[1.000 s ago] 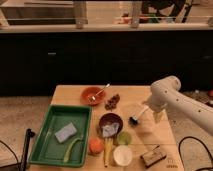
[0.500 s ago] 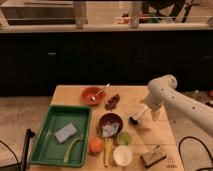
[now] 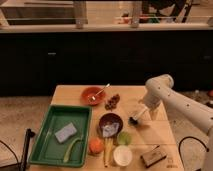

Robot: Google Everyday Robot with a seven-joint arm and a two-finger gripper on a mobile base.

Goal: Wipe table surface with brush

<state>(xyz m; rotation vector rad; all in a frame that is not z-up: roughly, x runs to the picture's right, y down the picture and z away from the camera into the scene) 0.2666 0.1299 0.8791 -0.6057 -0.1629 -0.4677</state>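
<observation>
We see the brush on the right half of the table surface, its long axis slanting from upper right down to lower left. The short whitish handle rises toward the gripper, which is closed around the handle's upper end, while the dark round bristle head points down-left and meets the pale tan wood (faint plank lines cross it). Left of the brush, near but apart, sits a round dark brown bowl, and farther left a rectangular green plastic tray with raised walls
</observation>
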